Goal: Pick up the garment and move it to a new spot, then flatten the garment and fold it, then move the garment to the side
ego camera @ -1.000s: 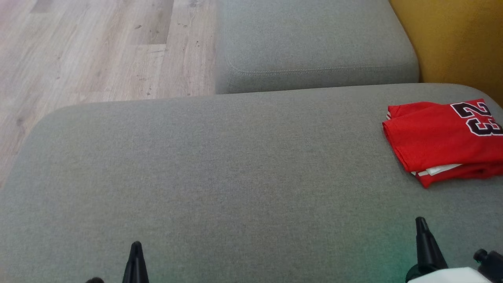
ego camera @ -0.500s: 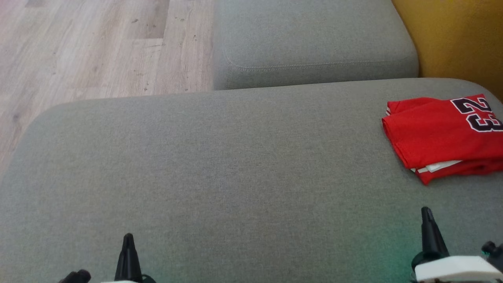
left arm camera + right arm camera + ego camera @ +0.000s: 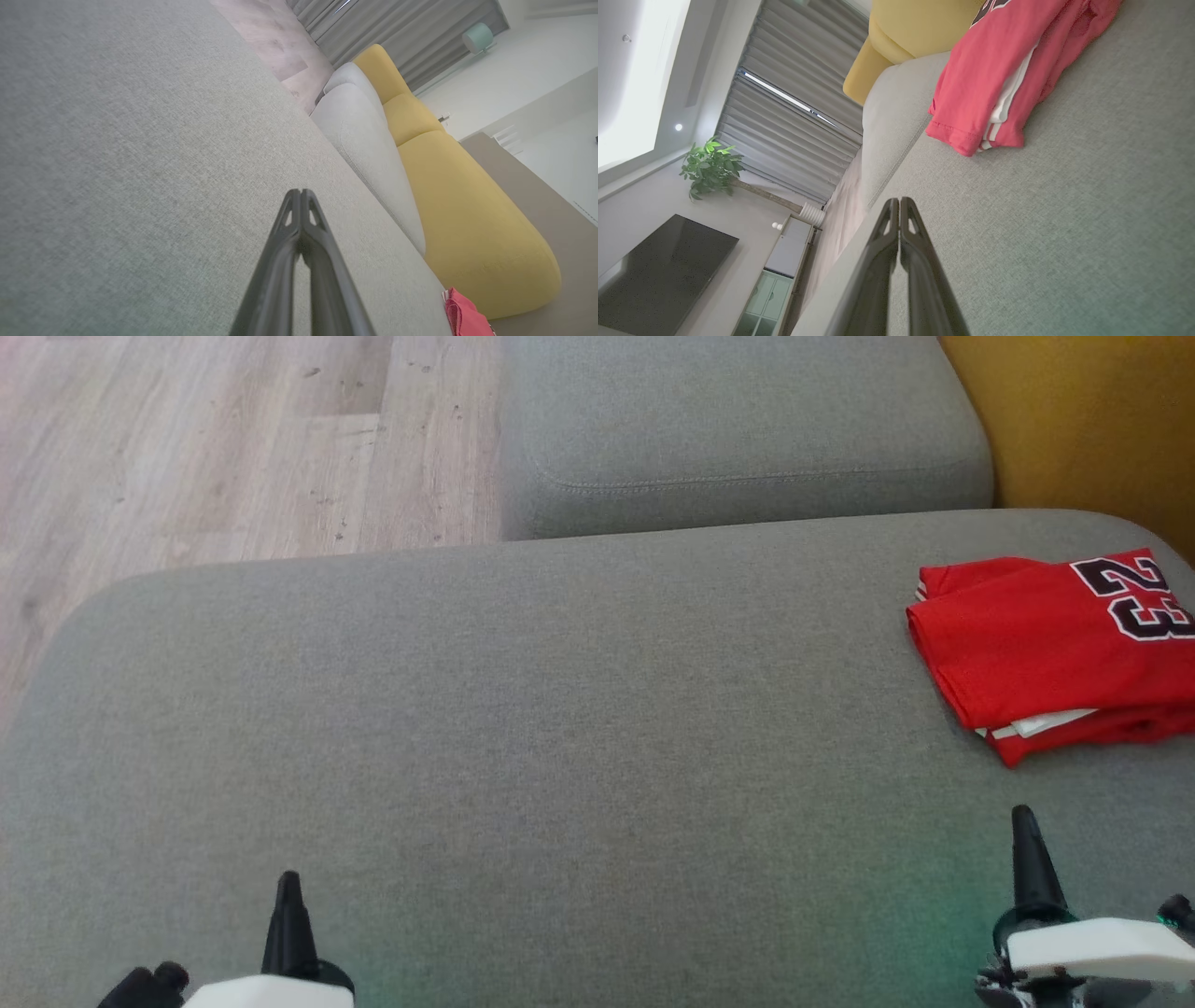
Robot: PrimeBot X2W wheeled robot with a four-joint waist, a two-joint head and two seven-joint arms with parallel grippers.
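The garment (image 3: 1046, 653) is a red jersey with a black number 23, folded into a flat stack with white trim at one edge. It lies at the far right of the grey sofa seat (image 3: 560, 737). It also shows in the right wrist view as the garment (image 3: 999, 79), and a corner of the garment (image 3: 465, 317) shows in the left wrist view. My right gripper (image 3: 1025, 821) stands shut and empty, a short way nearer than the jersey, apart from it. My left gripper (image 3: 288, 887) is shut and empty at the lower left, far from it.
A second grey cushion (image 3: 738, 429) sits beyond the seat. A yellow backrest (image 3: 1083, 420) rises at the right, close behind the jersey. Wooden floor (image 3: 215, 448) lies past the seat's far left edge. A wide bare stretch of seat spans the middle.
The whole head view has shifted a little, so the camera moved. Both grippers have risen further into the picture, white wrist housings now showing. The jersey lies as before.
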